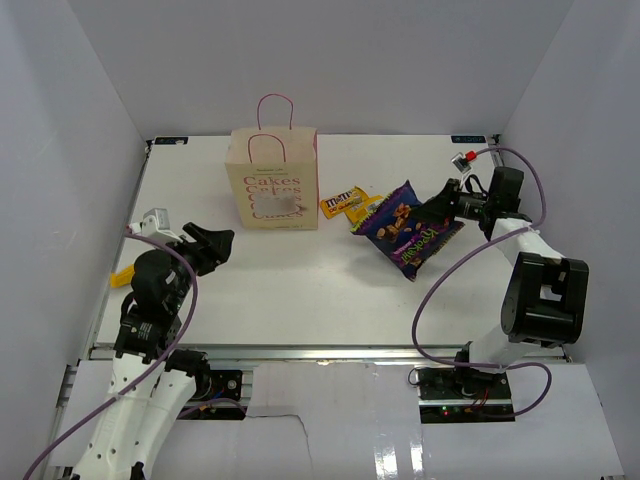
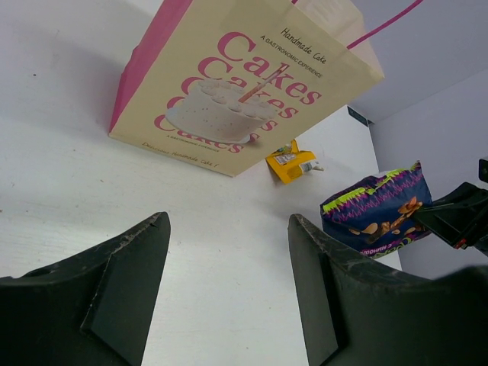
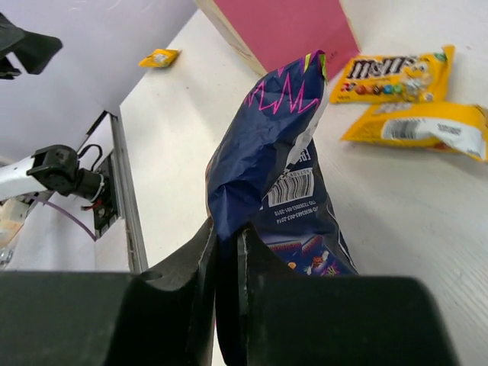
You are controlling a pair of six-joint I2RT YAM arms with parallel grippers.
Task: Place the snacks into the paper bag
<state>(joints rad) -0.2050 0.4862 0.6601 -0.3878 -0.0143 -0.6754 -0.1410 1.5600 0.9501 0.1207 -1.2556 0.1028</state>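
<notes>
Table (image 1: 300, 300): white, flat top, enclosed by pale walls on the left, far and right sides.

Items standing or lying on it:
1. Paper bag (image 1: 272, 180), cream with pink side panels and pink loop handles, "Cakes" lettering and a cake picture on its front. It stood upright at the far centre.
2. Yellow M&M's packet (image 3: 393, 72), flat, printed face up, just right of the bag's base.
3. Second yellow packet (image 3: 427, 130), flat, barcode side up, just beside the first on its nearer side.
4. Small yellow packet (image 3: 158, 57), alone near the left edge, well apart from the rest.
5. Purple chip bag (image 1: 408, 232), right of the two packets, tilted up. Whether its lower end touched the top could not be told.
</notes>
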